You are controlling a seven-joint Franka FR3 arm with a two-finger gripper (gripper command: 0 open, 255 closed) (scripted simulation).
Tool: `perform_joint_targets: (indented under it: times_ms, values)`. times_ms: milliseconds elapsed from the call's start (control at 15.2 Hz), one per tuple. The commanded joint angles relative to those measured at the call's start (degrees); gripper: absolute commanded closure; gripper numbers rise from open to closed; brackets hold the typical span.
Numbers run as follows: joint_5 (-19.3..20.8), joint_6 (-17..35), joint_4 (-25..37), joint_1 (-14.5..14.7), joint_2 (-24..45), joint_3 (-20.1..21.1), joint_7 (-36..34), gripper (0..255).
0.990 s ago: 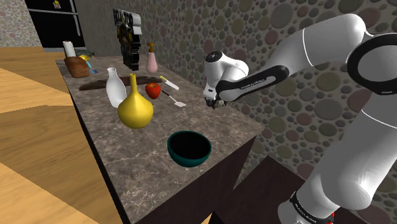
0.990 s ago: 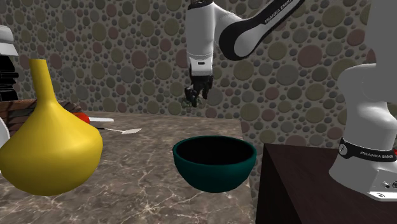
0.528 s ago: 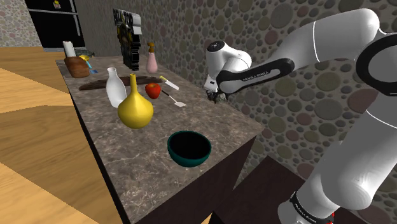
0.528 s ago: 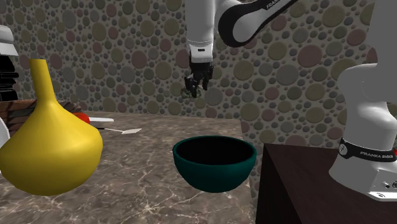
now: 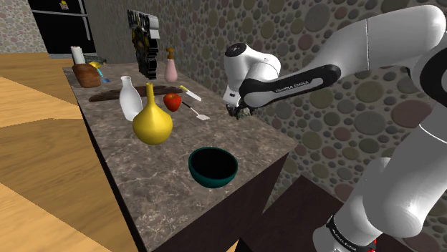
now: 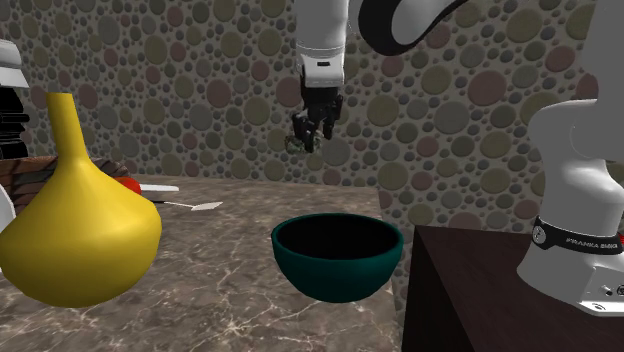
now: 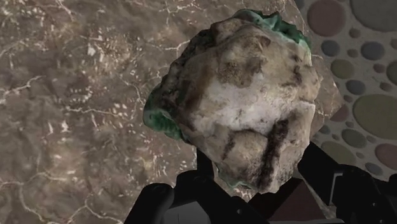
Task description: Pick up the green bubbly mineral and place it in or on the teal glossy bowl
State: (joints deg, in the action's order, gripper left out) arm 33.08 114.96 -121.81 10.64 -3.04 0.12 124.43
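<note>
- One lumpy mineral point(image 7: 245, 105) is clasped between the two black fingers of the gripper point(image 6: 312, 135); it is held in the air above the counter point(image 5: 243, 139), on the side near the wall, and is well apart from the bowl point(image 5: 211, 180).
- In the wrist view the mineral's surface is seen to be pale and chalky, with rounded bulges, brown and dark streaks, and a green fringe along its edges.
- The bowl is dark teal, round and smooth, with a deep dark hollow; it is set upright near the counter's front corner, beside the dark box stand point(image 5: 301, 215).
- The counter is finished in dark brown stone crossed by fine pale veins.
- A glossy yellow vase point(image 5: 152, 123), bulbous below and narrow at the neck, is placed further along the counter from the bowl, with a plain white bottle point(image 5: 130, 99) just behind it and a red apple point(image 5: 172, 101) near both.
- The wall point(image 5: 236, 28) behind is covered in round pebbles of grey, brown and muted pink.
- The floor point(image 5: 43, 179) is laid in warm wooden boards.
</note>
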Motion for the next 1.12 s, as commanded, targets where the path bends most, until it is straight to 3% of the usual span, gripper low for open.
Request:
perform_joint_targets:
  times_ms: [0, 528, 1056]
  values:
    - [-0.47, -1.34, -0.91, 1.28, -0.99, 1.39, -2.17, 255]
    - [-3.61, -7.89, -0.40, 7.01, -1.82, 7.79, -10.93, 255]
    - [-6.68, -14.72, 4.48, 12.67, 1.19, 14.11, -19.83, 255]
